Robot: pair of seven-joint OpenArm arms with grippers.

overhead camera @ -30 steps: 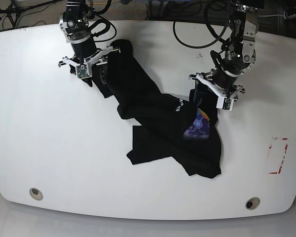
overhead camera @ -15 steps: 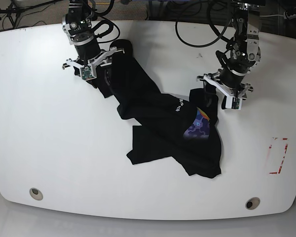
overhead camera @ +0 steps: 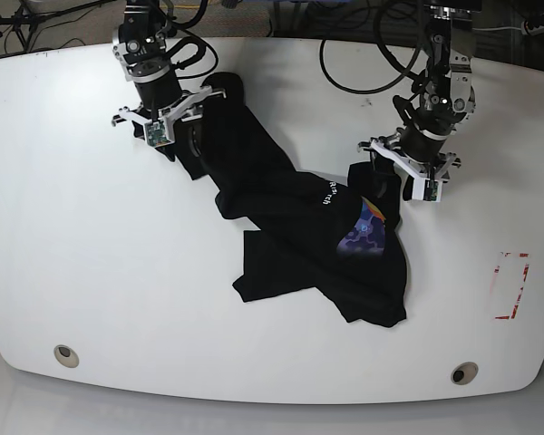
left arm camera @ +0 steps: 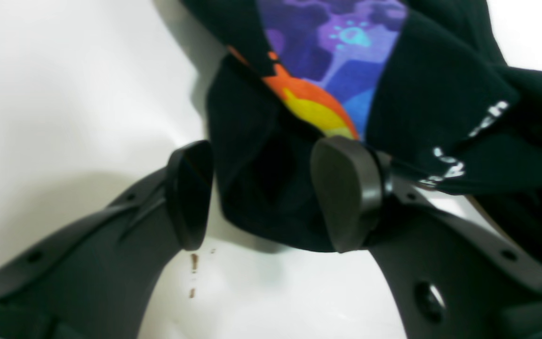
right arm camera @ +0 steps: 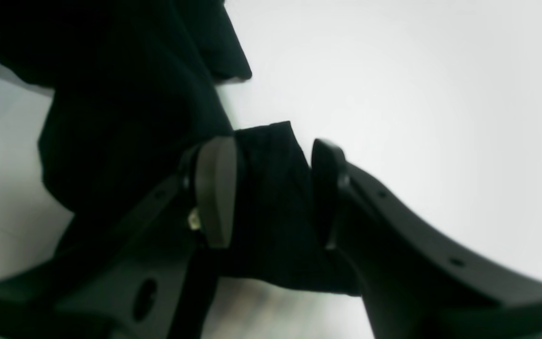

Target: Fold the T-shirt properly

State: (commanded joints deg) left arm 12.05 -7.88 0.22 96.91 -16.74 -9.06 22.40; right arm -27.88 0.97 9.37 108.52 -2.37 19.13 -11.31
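While we look from the grippers outward, this is what shows:

Left gripper: our left gripper (left arm camera: 266, 195) stands with its jaws apart, astride a bunched black fold of the T-shirt (overhead camera: 317, 236). One pad (left arm camera: 346, 193) rests against the cloth; the other pad (left arm camera: 188, 193) is just beside the fold with a sliver of white showing between. In the base view this gripper (overhead camera: 406, 181) is at the shirt's upper right corner.

Right gripper: our right gripper (right arm camera: 271, 193) also has its jaws apart, with a black flap of cloth lying between them. We cannot tell whether either pad presses the cloth. In the base view it (overhead camera: 168, 136) is at the far upper left end of the shirt.

T-shirt: it lies crumpled on the desk (overhead camera: 91, 272), stretched in a diagonal band from the right gripper down to a wider heap near the middle.

Print: orange-yellow shape and purple-blue graphic (left arm camera: 332, 52) are partly covered by folds; white lettering (left arm camera: 459, 141) is on a fold near the left gripper.

Desk: white, with small brown specks (left arm camera: 193, 263) under the left gripper, a red outlined mark (overhead camera: 510, 285) near the right edge, and two round holes (overhead camera: 65, 354) along the front.
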